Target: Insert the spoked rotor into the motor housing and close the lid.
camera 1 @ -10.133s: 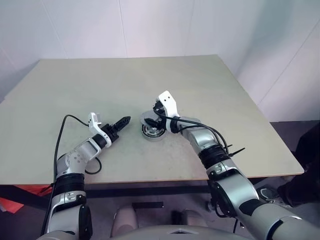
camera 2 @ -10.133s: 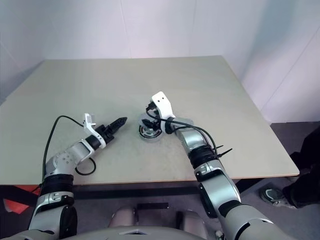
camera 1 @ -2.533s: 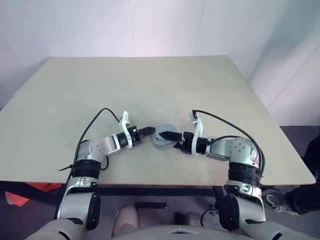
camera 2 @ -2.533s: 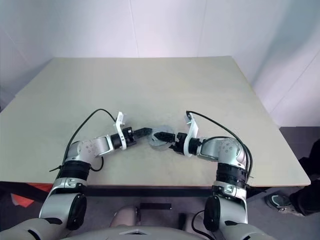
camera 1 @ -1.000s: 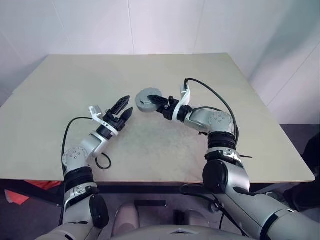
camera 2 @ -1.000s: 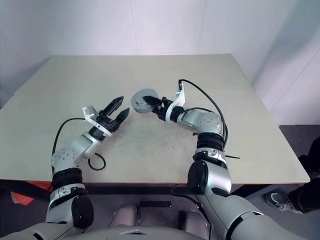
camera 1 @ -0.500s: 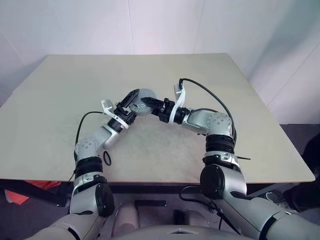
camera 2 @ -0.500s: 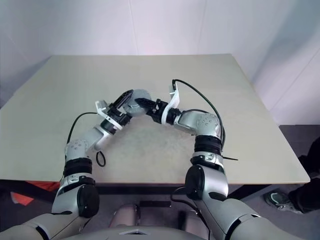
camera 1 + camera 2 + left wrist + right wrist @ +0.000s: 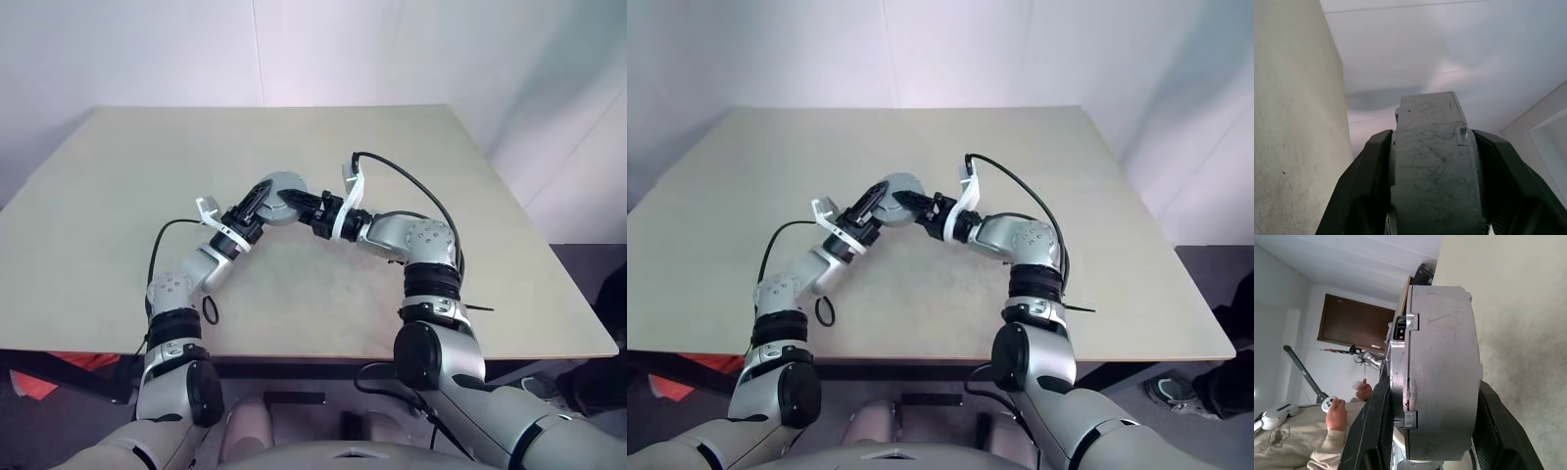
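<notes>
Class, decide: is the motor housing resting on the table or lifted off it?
Lifted off: the motor housing hangs above the table, clamped between the left gripper and right gripper.

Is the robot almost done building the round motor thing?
Nearly, it seems. Done: the thin grey lid sits flush on the thick grey round motor housing, one seam between them; what is inside is hidden. In hand: the left gripper and right gripper both clamp it above the beige table. Left: probably just setting it down.
</notes>
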Robot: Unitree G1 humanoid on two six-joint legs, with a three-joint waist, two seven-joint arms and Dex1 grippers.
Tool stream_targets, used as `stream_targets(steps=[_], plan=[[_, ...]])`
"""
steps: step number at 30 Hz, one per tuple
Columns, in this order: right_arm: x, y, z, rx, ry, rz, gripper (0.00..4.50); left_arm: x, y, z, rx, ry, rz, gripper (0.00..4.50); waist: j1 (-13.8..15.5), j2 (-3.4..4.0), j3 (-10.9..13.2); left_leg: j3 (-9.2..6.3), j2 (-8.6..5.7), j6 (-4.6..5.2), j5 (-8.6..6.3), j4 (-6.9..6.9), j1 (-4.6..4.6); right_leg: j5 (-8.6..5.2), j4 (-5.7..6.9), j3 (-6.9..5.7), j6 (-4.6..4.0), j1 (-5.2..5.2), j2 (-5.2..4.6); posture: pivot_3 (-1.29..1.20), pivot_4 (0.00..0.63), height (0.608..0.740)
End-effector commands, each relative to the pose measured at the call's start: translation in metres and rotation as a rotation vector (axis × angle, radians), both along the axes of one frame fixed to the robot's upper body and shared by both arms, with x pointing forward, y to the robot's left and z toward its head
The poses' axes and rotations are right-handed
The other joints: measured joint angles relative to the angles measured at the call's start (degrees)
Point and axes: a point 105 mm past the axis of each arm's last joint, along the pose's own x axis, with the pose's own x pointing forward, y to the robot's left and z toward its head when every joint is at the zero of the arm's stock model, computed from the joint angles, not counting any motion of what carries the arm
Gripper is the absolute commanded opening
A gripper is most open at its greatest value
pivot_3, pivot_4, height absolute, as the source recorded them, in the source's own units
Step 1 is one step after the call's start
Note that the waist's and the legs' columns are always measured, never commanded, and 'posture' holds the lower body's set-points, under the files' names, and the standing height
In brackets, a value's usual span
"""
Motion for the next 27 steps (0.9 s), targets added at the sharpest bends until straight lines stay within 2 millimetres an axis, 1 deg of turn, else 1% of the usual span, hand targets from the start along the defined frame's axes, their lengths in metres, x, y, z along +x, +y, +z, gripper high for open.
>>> stream_targets(steps=[1, 2, 4, 6, 8, 10, 12, 14, 16, 17, 19, 23, 27], plan=[[0.008, -0.006, 0.029, 0.050, -0.137, -0.057, 2.78, 0.002, 0.006, 0.009, 0.017, -0.038, 0.024, 2.13, 0.00, 0.00, 0.00, 0.00, 0.00, 0.00, 0.00, 0.00, 0.00, 0.00, 0.00, 0.00, 0.00, 0.00, 0.00, 0.00, 0.000, 0.740], [0.014, -0.009, 0.027, 0.020, -0.148, -0.103, 3.03, 0.002, 0.007, 0.008, 0.017, -0.038, 0.029, 2.13, 0.00, 0.00, 0.00, 0.00, 0.00, 0.00, 0.00, 0.01, 0.00, 0.00, 0.01, 0.00, 0.00, 0.00, 0.00, 0.00, 0.000, 0.740], [0.028, -0.017, 0.020, -0.069, -0.173, -0.214, 3.72, 0.003, 0.010, 0.007, 0.024, -0.035, 0.042, 2.13, -0.01, 0.00, 0.00, 0.00, 0.00, 0.00, 0.00, 0.03, 0.00, 0.00, 0.03, 0.00, 0.00, 0.00, -0.01, 0.00, 0.000, 0.740], [0.038, -0.025, 0.015, -0.133, -0.198, -0.295, 4.36, 0.004, 0.013, 0.005, 0.038, -0.032, 0.064, 2.13, -0.01, 0.00, 0.00, 0.00, 0.00, 0.00, 0.00, 0.06, 0.00, 0.00, 0.05, 0.00, 0.00, 0.00, -0.01, 0.00, 0.000, 0.740], [0.043, -0.029, 0.012, -0.163, -0.214, -0.335, 4.36, 0.005, 0.015, 0.003, 0.051, -0.030, 0.084, 2.13, -0.03, -0.01, 0.00, 0.00, 0.00, 0.00, 0.00, 0.08, -0.01, 0.00, 0.06, 0.00, 0.00, 0.00, -0.01, 0.00, 0.000, 0.740], [0.048, -0.035, 0.005, -0.201, -0.203, -0.377, 4.36, 0.009, 0.028, -0.002, 0.106, -0.023, 0.170, 2.13, -0.04, -0.01, 0.01, -0.01, 0.01, 0.00, 0.00, 0.10, -0.01, 0.00, 0.07, 0.00, 0.00, 0.00, -0.01, 0.00, 0.000, 0.740], [0.052, -0.040, 0.000, -0.236, -0.204, -0.402, 4.36, 0.015, 0.052, -0.008, 0.139, 0.002, 0.288, 2.13, -0.12, -0.02, 0.01, -0.01, 0.01, 0.00, 0.00, 0.10, 0.00, 0.00, 0.08, 0.00, 0.00, 0.01, -0.01, 0.00, 0.000, 0.740], [0.052, -0.045, -0.002, -0.241, -0.205, -0.409, 4.36, 0.021, 0.083, -0.010, 0.169, 0.028, 0.428, 2.13, -0.41, -0.02, 0.01, -0.02, 0.02, 0.00, 0.00, 0.11, 0.01, 0.00, 0.12, 0.00, 0.00, -0.01, 0.00, 0.00, 0.000, 0.740], [0.052, -0.048, -0.005, -0.244, -0.200, -0.414, 4.36, 0.024, 0.106, -0.011, 0.191, 0.046, 0.526, 2.13, -0.56, -0.04, 0.02, -0.02, 0.05, 0.00, 0.00, 0.12, 0.05, 0.01, 0.14, 0.00, 0.00, -0.01, 0.04, 0.00, 0.000, 0.740], [0.052, -0.050, -0.007, -0.249, -0.197, -0.418, 4.36, 0.025, 0.113, -0.012, 0.205, 0.056, 0.560, 2.13, -0.54, -0.05, 0.03, -0.02, 0.06, 0.00, 0.00, 0.12, 0.05, 0.01, 0.14, 0.00, 0.00, -0.01, 0.05, 0.00, 0.000, 0.740], [0.052, -0.053, -0.011, -0.256, -0.191, -0.422, 4.36, 0.026, 0.126, -0.015, 0.224, 0.073, 0.612, 2.13, -0.33, -0.07, 0.03, -0.03, 0.05, 0.01, 0.00, 0.12, 0.04, 0.01, 0.14, 0.00, 0.00, -0.01, 0.04, 0.00, 0.000, 0.740], [0.051, -0.054, -0.014, -0.265, -0.186, -0.418, 4.36, 0.027, 0.146, -0.020, 0.239, 0.112, 0.696, 2.13, 0.29, -0.14, 0.07, -0.04, 0.00, 0.02, -0.01, 0.17, -0.03, 0.01, 0.15, 0.00, 0.01, 0.00, -0.01, 0.00, 0.000, 0.740], [0.052, -0.051, -0.014, -0.265, -0.185, -0.411, 4.36, 0.028, 0.151, -0.030, 0.262, 0.160, 0.727, 2.13, 0.17, -0.33, 0.13, -0.04, 0.01, 0.03, -0.01, 0.28, -0.02, 0.03, 0.21, 0.00, 0.03, 0.05, -0.04, 0.00, 0.000, 0.740]])
